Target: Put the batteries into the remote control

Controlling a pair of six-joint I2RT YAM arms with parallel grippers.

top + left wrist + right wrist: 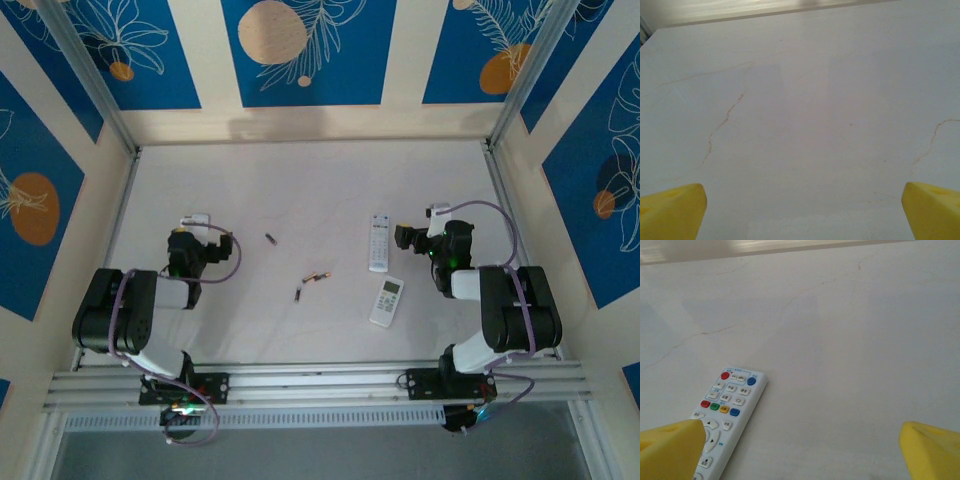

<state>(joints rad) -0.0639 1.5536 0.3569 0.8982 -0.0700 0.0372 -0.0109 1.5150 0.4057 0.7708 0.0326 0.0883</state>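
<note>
1. In the top view both arms are folded low, elbows drawn back toward the rail point(320, 372) at the bottom of the frame. The wrists are pointed toward the upper edge, one arm at centre left and one at centre right.
2. The left gripper point(802, 217) is spread fully wide and nothing is held. Its yellow fingertips point(670, 212) are seen in the two lower corners of the left wrist view, over bare white table point(800, 100) marked with hairline cracks.
3. The right gripper point(800, 457) is likewise spread wide and empty, with a yellow tip in each lower corner of its view.
4. A long white remote point(732, 407) is shown face up at the lower left of the right wrist view, with coloured buttons visible. Its near end is hidden behind the fingertip there, and contact cannot be judged.
5. The batteries point(317, 276) are picked out in the top view at mid-frame, between the arms and left of the remotes. One lies apart toward the upper left and one lower down. What seems to be a pair lies end to end, though they are too small to be sure.
6. A short white remote point(387, 301) lies tilted just below the long one, near it but apart.
</note>
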